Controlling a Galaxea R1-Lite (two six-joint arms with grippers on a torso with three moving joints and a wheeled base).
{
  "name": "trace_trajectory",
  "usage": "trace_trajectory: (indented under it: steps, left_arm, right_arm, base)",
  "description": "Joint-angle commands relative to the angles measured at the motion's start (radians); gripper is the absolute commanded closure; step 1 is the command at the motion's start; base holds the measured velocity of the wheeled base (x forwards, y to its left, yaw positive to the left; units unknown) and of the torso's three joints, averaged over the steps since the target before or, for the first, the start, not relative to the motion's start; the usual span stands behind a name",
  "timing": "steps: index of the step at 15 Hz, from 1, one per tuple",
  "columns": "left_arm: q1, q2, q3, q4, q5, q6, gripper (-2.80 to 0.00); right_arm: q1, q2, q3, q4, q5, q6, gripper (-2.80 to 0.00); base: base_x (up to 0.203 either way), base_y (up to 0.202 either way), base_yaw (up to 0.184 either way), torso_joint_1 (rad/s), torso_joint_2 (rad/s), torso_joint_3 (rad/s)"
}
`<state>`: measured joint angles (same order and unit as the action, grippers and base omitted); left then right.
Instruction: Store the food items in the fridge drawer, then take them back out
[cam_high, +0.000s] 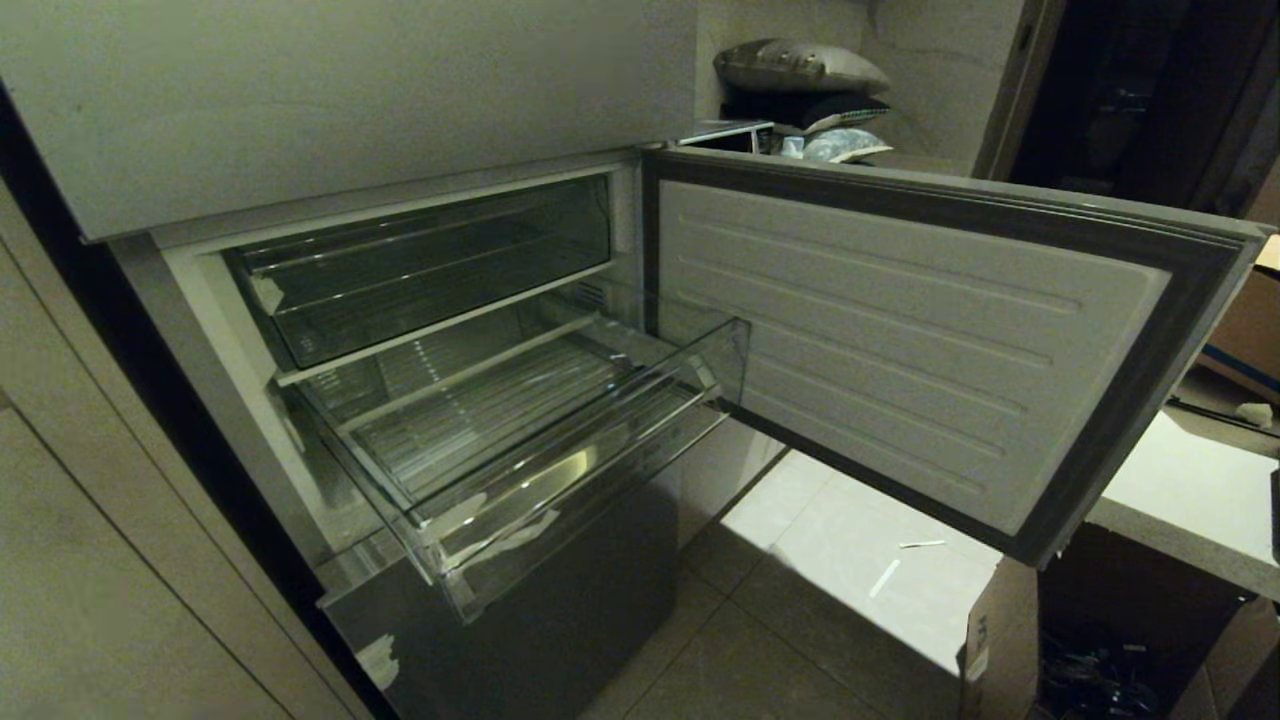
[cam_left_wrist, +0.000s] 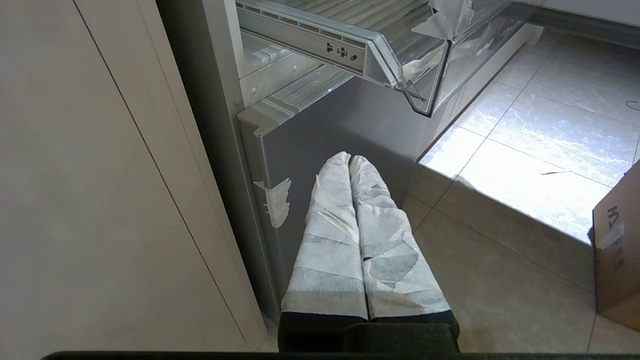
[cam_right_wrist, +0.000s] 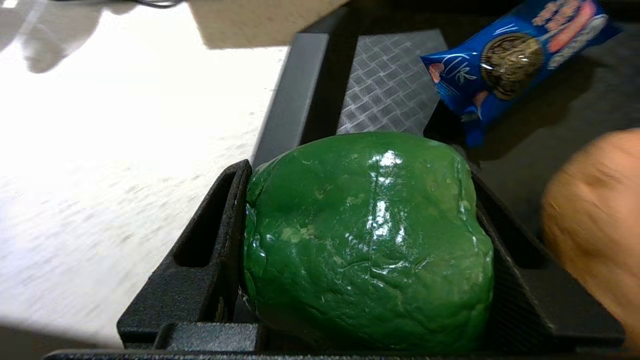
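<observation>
- While the fridge drawer (cam_high: 520, 440) is standing pulled out, the right gripper (cam_right_wrist: 367, 240) is clamping a green pepper (cam_right_wrist: 367, 240).
- Beside it, an orange-tan food item (cam_right_wrist: 595, 225) is lying.
- Left gripper (cam_left_wrist: 350, 160) is hanging closed.

Fridge drawer (cam_high: 520, 440): clear plastic, ribbed floor, pulled out, whitish tape scraps on its front lip, nothing inside. Food items: 1 glossy green pepper (cam_right_wrist: 367, 240) clamped between black fingers; 1 orange-tan round piece (cam_right_wrist: 597, 210) beside it; 1 blue snack packet (cam_right_wrist: 510, 62) beyond.
</observation>
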<state>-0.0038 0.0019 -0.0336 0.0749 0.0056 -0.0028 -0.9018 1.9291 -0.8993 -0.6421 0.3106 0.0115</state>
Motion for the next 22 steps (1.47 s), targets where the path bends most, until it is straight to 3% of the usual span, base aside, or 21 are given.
trace_trajectory:
  steps: [1, 6, 9, 13, 15, 17, 20, 22]
  left_arm:
    - [-0.001, 0.0, 0.0, 0.0, 0.0, 0.0, 0.0]
    - [-0.001, 0.0, 0.0, 0.0, 0.0, 0.0, 0.0]
    - [-0.001, 0.001, 0.0, 0.0, 0.0, 0.0, 0.0]
    - [0.001, 0.0, 0.0, 0.0, 0.0, 0.0, 0.0]
    - [0.001, 0.001, 0.0, 0.0, 0.0, 0.0, 0.0]
    - [0.0, 0.001, 0.0, 0.0, 0.0, 0.001, 0.0]
    - [0.0, 0.001, 0.0, 0.0, 0.0, 0.0, 0.0]
    - [0.001, 0.001, 0.0, 0.0, 0.0, 0.0, 0.0]
  right_arm:
    - [-0.004, -0.169, 0.096, -0.003, 0.01, -0.001, 0.0]
    - [0.007, -0.581, 0.432, 0.007, 0.068, -0.048, 0.0]
    - [0.075, -0.811, 0.645, 0.02, 0.075, -0.072, 0.0]
    - [0.426, -1.075, 0.848, 0.064, 0.056, -0.067, 0.0]
    - [0.651, -1.224, 0.891, 0.119, -0.021, -0.043, 0.0]
    - [0.788, -1.41, 0.909, 0.24, -0.108, -0.028, 0.0]
    - [0.882, -1.67, 0.918, 0.43, -0.199, -0.018, 0.0]
    - [0.898, -1.809, 0.922, 0.501, -0.25, -0.07, 0.0]
  base:
    - [0.0, 0.0, 0.0, 0.0, 0.0, 0.0]
    - [0.0, 0.0, 0.0, 0.0, 0.0, 0.0]
    - [0.0, 0.0, 0.0, 0.0, 0.0, 0.0]
    - [0.0, 0.0, 0.0, 0.0, 0.0, 0.0]
    - [0.0, 0.0, 0.0, 0.0, 0.0, 0.0]
    - [0.0, 0.0, 0.0, 0.0, 0.0, 0.0]
    - [0.0, 0.0, 0.0, 0.0, 0.0, 0.0]
    - [0.0, 0.0, 0.0, 0.0, 0.0, 0.0]
